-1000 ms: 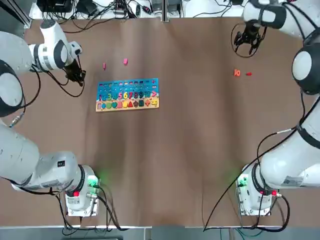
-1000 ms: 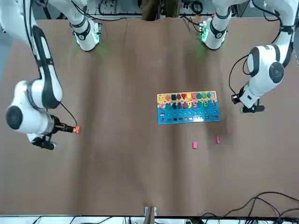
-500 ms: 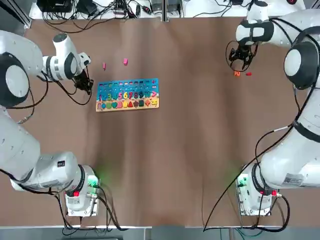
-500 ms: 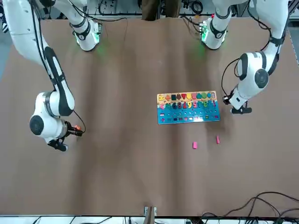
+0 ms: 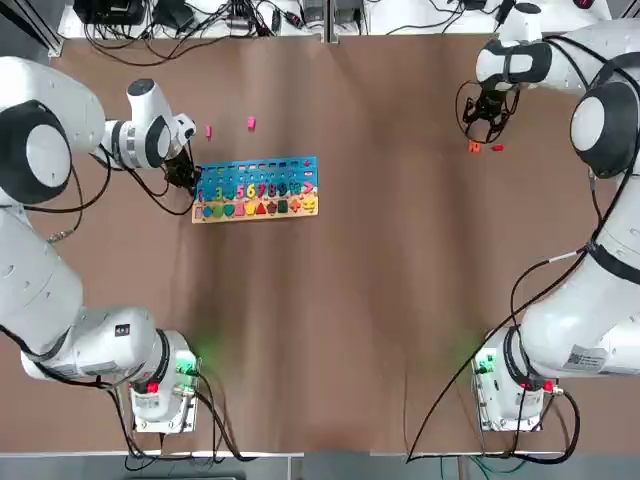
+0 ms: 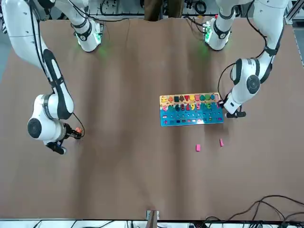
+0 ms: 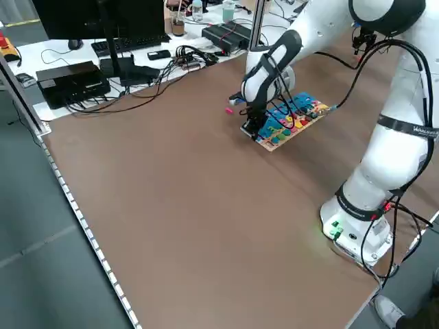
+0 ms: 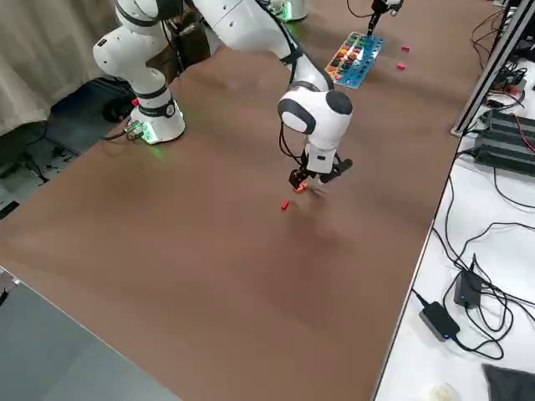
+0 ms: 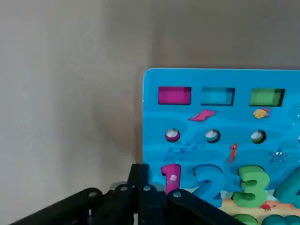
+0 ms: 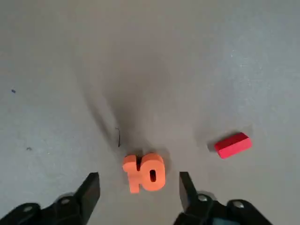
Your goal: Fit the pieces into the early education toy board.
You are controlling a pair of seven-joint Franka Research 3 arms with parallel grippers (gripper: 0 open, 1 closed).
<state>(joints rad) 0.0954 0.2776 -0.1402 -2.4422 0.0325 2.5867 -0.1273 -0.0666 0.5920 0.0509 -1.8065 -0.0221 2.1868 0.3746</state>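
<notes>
Over the brown table [image 5: 350, 340], the left gripper [image 9: 139, 168], pressed together, has reached the board [image 9: 281, 77]; the spread right gripper [image 10: 139, 175] seems ready for the orange 10 [image 10: 158, 164].

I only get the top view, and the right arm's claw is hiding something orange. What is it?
Observer: An orange number 10 piece, lying between the right gripper's open fingers, not gripped.

Operator: And the left claw, by the board's corner: is it carrying a piece?

Observer: No. In its wrist view, the left gripper is shut with no piece showing in it.

Operator: Does the board have a number 1 there?

Observer: Yes, a magenta 1, right beside that gripper's tips.
</notes>
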